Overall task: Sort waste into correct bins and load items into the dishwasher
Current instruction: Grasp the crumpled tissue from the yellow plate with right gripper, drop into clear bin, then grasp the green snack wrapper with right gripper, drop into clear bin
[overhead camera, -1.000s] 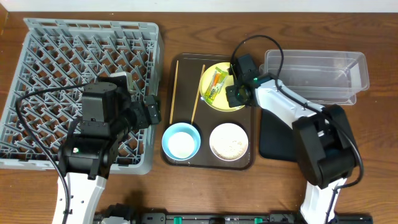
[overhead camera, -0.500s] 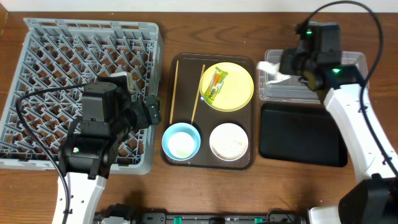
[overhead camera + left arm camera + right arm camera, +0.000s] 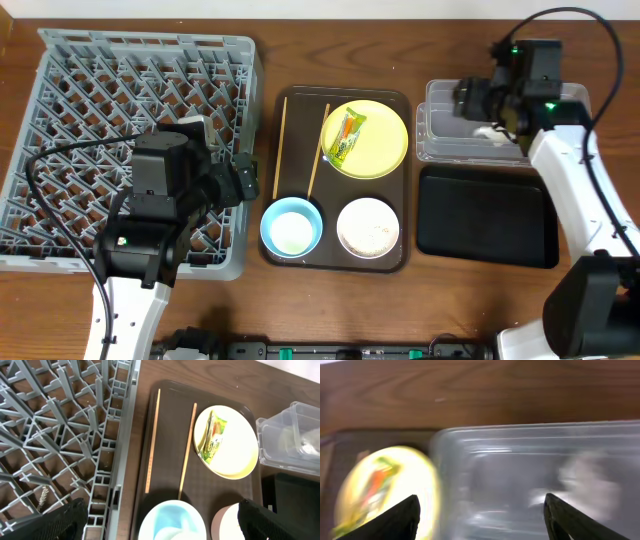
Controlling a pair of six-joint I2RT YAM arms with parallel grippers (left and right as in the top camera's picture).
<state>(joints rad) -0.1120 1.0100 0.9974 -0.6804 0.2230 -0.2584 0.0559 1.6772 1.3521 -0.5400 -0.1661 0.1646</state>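
Observation:
A crumpled white tissue [image 3: 487,131] lies inside the clear tub [image 3: 560,108], blurred in the right wrist view as tissue [image 3: 585,474]. My right gripper [image 3: 468,103] hovers open over the tub's left end, right gripper [image 3: 482,520] with nothing between its fingers. The yellow plate [image 3: 378,140] holds the green-and-orange wrapper [image 3: 348,136]. The light blue bowl [image 3: 291,226] and the white bowl [image 3: 368,228] of rice grains sit in front of it. My left gripper [image 3: 246,180] stands open by the grey dish rack [image 3: 90,100], left gripper [image 3: 160,525] above the blue bowl [image 3: 170,519].
A dark brown serving tray [image 3: 300,110] carries the plate, both bowls and two chopsticks [image 3: 318,150]. The flat black tray [image 3: 485,215] lies just in front of the clear tub. Bare wooden table [image 3: 330,300] runs along the front edge.
My right gripper swung from the yellow plate over to the clear tub with the tissue and opened; the tissue now lies in the tub. The left arm has not moved.

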